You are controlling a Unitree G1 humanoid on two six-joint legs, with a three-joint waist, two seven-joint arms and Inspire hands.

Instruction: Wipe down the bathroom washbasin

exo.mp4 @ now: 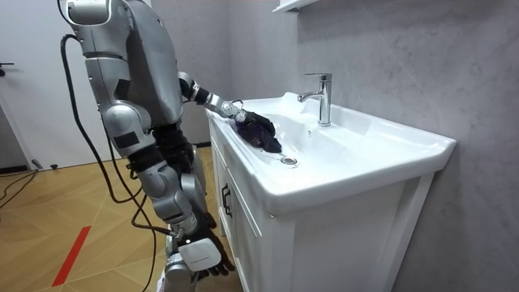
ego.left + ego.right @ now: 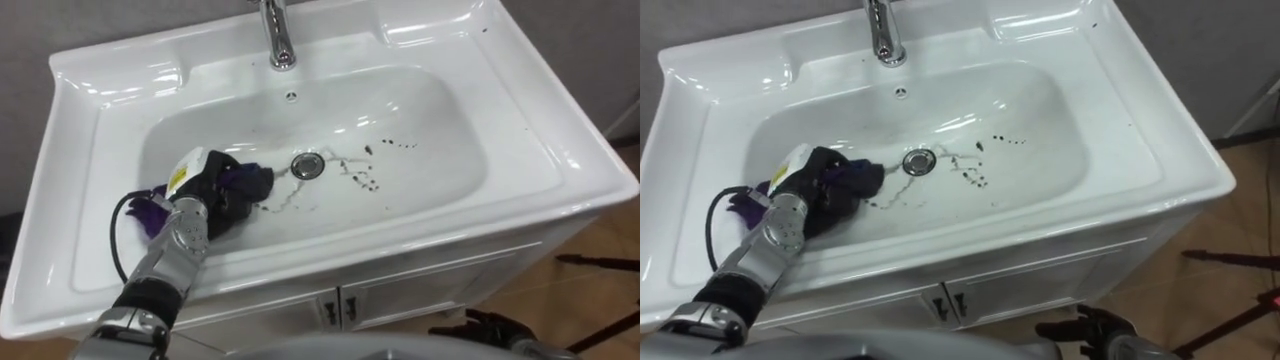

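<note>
Left eye view shows my left hand (image 2: 208, 195) curled round the dark cloth (image 2: 255, 180) low in the basin (image 2: 440, 130), left of the drain (image 2: 308, 165), with dark spots (image 2: 368, 182) beyond it not yet wiped and my right hand (image 1: 201, 253) hanging loose.

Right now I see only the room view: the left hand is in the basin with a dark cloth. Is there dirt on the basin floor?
Observer: Yes. Dark spots lie on the floor of the basin, just right of the drain.
Operator: Does the cloth cover them?
Observer: No. The cloth is left of the drain, held by the left hand. The spots are on the other side.
Operator: Is there other dirt?
Observer: A row of smaller spots sits further right, and thin streaks lie between the cloth and the drain.
</note>
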